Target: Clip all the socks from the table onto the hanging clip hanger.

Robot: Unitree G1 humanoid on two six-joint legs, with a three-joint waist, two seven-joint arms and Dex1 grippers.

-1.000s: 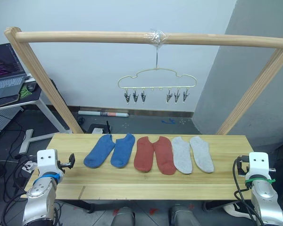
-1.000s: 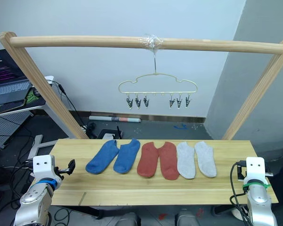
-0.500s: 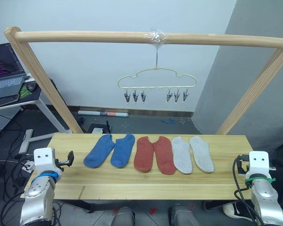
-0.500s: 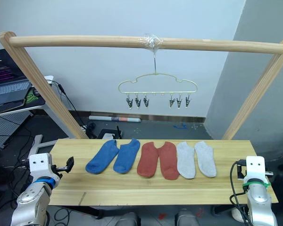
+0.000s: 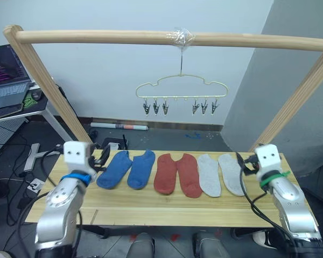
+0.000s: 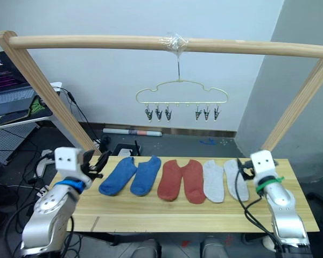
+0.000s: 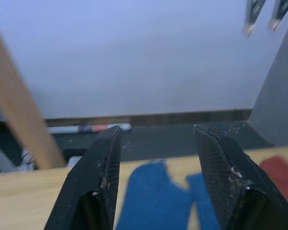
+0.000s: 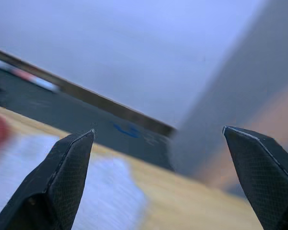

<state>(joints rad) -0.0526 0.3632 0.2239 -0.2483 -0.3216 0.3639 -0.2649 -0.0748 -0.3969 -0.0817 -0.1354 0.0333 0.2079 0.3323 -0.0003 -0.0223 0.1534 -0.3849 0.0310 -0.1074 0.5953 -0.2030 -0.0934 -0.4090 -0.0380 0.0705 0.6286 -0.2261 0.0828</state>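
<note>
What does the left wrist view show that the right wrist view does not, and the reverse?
Left wrist view, not the right: the blue fabric sock pair, a slanted round wooden pole and two metal clips of the hanger. Right wrist view, not the left: a light grey fabric sock. Shared: the light yellowish wood table, a patch of brick-red sock, the white wall, and an open, empty gripper in each, the left gripper and the right gripper.
</note>
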